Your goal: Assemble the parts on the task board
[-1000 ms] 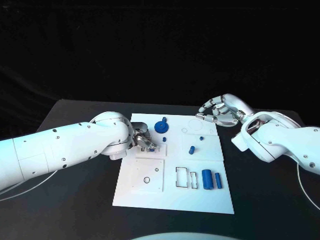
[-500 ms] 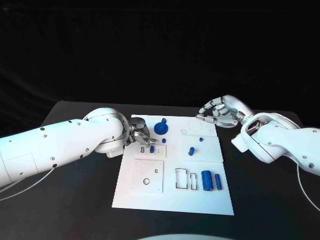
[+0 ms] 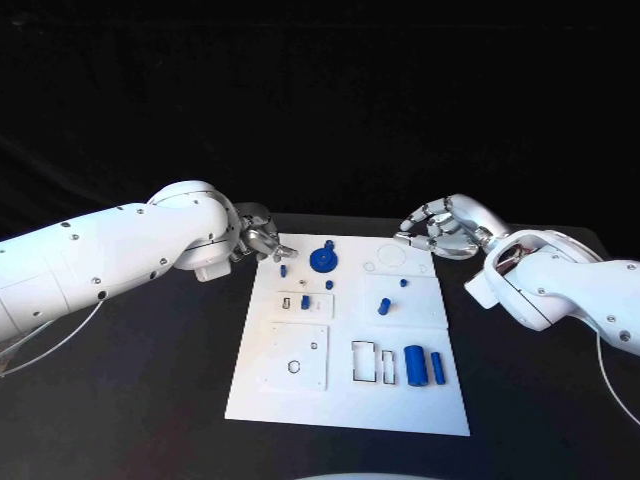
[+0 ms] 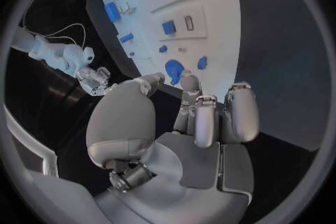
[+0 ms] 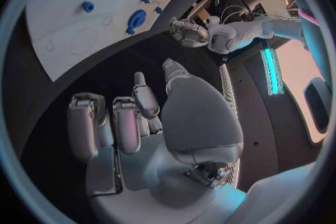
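We see the task board [image 3: 299,400] lying flat mid-table, its blue parts scattered over it. Taking the board's centre as the dial, a round blue disc [image 3: 323,259] sits at about 12 o'clock, a small peg [image 3: 385,304] at roughly 2, and two blue cylinders [image 3: 424,364] lie side by side at about 4, beside an empty rectangular slot [image 3: 366,359]. Our left hand [image 3: 260,242] hovers off the board's corner at 11 o'clock, fingers loosely curled and holding nothing. Our right hand [image 3: 438,229] hangs at 1 o'clock, likewise empty with fingers bent but apart. We judge these parts light, rigid and smooth, likely to slip or roll. We would pinch each cylinder across its middle.
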Action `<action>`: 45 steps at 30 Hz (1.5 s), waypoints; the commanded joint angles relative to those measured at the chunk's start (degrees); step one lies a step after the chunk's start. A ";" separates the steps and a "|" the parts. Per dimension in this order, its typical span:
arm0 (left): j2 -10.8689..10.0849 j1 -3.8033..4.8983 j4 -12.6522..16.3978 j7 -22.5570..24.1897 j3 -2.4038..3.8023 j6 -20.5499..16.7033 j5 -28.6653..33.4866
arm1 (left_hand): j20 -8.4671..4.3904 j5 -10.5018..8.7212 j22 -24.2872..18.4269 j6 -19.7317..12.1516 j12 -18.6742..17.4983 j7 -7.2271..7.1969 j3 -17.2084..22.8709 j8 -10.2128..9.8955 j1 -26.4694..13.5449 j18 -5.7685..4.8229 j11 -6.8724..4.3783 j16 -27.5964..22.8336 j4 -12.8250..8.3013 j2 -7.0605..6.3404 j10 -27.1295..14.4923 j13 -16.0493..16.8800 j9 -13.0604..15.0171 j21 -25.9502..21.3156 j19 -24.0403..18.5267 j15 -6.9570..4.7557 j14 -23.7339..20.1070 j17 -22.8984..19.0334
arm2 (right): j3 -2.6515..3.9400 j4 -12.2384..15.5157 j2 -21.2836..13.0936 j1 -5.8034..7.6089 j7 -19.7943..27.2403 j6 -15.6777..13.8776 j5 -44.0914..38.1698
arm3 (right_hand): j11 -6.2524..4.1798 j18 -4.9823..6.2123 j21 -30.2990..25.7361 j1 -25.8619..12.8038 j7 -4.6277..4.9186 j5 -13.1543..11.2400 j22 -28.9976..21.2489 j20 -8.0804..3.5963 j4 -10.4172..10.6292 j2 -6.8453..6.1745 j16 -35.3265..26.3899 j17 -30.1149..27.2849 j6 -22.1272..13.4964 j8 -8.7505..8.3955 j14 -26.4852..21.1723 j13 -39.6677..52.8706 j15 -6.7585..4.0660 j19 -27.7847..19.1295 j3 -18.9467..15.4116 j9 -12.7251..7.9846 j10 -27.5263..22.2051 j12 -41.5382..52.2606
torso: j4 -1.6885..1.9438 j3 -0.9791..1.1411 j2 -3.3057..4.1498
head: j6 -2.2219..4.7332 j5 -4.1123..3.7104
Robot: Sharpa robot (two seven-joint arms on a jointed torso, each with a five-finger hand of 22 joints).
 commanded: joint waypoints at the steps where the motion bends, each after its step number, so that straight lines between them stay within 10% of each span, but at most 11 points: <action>1: 1.23 0.22 -2.11 1.07 0.00 2.90 0.00 | 0.32 0.38 0.10 -0.14 -0.02 0.13 -0.44 -0.36 0.67 0.06 0.12 -0.34 0.03 -0.13 0.02 0.06 -0.16 -0.13 0.05 0.33 5.21 12.55 | 0.00 -0.01 0.08 -0.04 0.33 0.12 -0.15 | -0.24 0.67 -0.34 -0.60 -0.24 -0.26 10.37 -0.36 0.01 0.05 -0.27 4.82 -0.05 0.29 3.82 -0.05 -0.33 1.52 -0.42 -0.08 -0.22 -0.35 | -0.21 -0.10 0.18 | 0.07 0.23; 19: 6.39 0.08 -11.19 0.76 -1.59 6.54 -1.56 | 0.53 0.25 0.38 0.49 0.34 0.16 -1.20 -0.71 0.83 0.03 0.18 -0.25 0.26 0.27 0.40 0.27 -0.64 0.01 0.19 0.43 5.26 12.69 | 0.00 -0.09 0.42 -0.04 0.28 0.30 -0.16 | -0.25 0.67 -0.34 -0.59 -0.25 -0.26 10.38 -0.37 -0.02 0.11 -0.28 4.81 -0.05 0.31 3.82 -0.08 -0.34 1.53 -0.44 -0.07 -0.25 -0.38 | -0.28 -0.12 0.32 | -0.35 0.51; 45: 8.67 -0.23 -14.90 0.70 -2.33 8.04 -0.55 | 0.63 0.21 0.66 0.79 0.79 0.15 -1.53 -0.97 0.84 -0.02 0.19 -0.16 0.20 0.89 0.70 0.68 -0.95 0.14 0.31 0.47 5.31 12.85 | 0.00 -0.14 0.76 -0.05 0.38 0.32 -0.17 | -0.26 0.69 -0.41 -0.59 -0.25 -0.23 10.33 -0.37 -0.03 0.21 -0.28 4.83 -0.07 0.34 3.83 -0.07 -0.34 1.49 -0.46 -0.08 -0.22 -0.36 | -0.15 -0.11 0.21 | -0.84 0.51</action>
